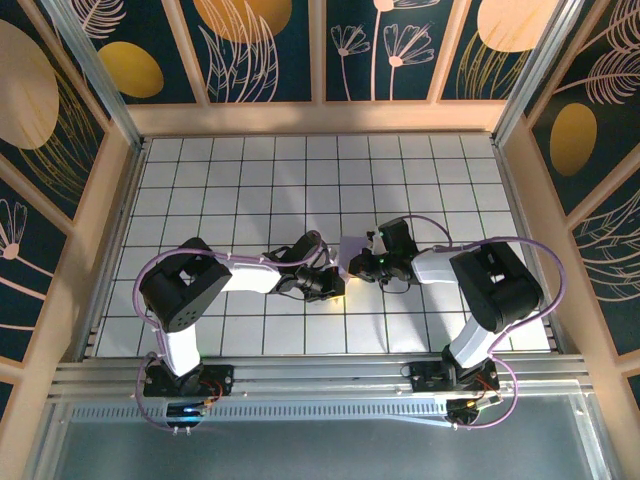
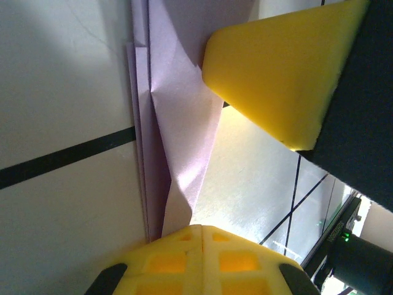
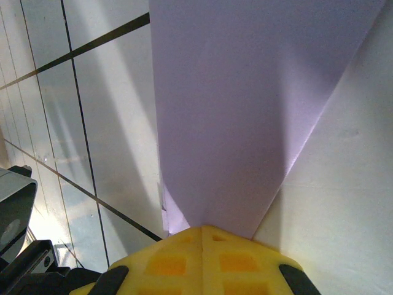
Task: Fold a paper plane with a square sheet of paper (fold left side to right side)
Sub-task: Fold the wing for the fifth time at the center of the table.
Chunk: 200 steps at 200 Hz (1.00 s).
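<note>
Top external view, from where I stand: both arms reach in toward the middle of the white gridded table (image 1: 200,180), well apart from every edge, and their tips meet over a small piece of lavender paper (image 1: 352,244). The left gripper (image 1: 333,284) sits at its left side, the right gripper (image 1: 366,264) at its right, the 2 nearly touching.

Left wrist view: the paper (image 2: 181,129) lies flat on the table, folded into several layers with slanting creases, its long edge crossing 1 black grid line (image 2: 61,157). The left gripper (image 2: 201,232) has its 2 yellow fingers closed tight together, tips set at the paper's near end; whether any layer is caught between them I cannot tell. A yellow finger (image 2: 276,74) of the right gripper overlaps the paper's other edge.

Right wrist view: the paper (image 3: 245,92) narrows to a point that runs right up to the right gripper (image 3: 202,232), whose fingers are likewise pressed together with no gap.
</note>
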{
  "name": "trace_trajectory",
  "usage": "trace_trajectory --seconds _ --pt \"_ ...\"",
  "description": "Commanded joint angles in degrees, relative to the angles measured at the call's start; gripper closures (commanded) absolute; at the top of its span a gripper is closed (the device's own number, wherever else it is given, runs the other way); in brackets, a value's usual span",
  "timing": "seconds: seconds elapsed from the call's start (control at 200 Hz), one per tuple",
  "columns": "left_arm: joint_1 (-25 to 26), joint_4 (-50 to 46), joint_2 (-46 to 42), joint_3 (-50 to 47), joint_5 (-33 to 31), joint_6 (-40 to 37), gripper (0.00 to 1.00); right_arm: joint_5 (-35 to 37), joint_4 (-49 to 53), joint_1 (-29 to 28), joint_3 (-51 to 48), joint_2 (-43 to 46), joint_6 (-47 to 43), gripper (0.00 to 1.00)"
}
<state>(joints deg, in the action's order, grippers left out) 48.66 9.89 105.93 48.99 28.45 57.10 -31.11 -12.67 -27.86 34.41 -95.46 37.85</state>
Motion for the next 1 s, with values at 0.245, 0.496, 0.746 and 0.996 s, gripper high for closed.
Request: trace_trajectory --seconds 0.245,0.496,0.746,0.996 --pt "-0.20 -3.66 0.35 -1.24 -0.76 -1.61 1.00 7.20 8.60 -0.93 -1.37 -4.34 -1.46 1.00" --pt "-0.15 -4.50 0.51 -1.70 -0.57 -2.36 1.00 7.38 8.89 -0.89 -1.27 -4.47 -1.55 1.00" --pt "0.28 -5.49 0.67 -1.18 -0.24 -3.52 1.00 7.47 9.39 -0.83 -0.92 -4.61 -1.81 1.00" --pt "0.55 -4.40 0.58 -0.30 0.45 -3.36 1.00 7.38 9.50 -0.84 -0.50 -4.77 -1.90 1.00"
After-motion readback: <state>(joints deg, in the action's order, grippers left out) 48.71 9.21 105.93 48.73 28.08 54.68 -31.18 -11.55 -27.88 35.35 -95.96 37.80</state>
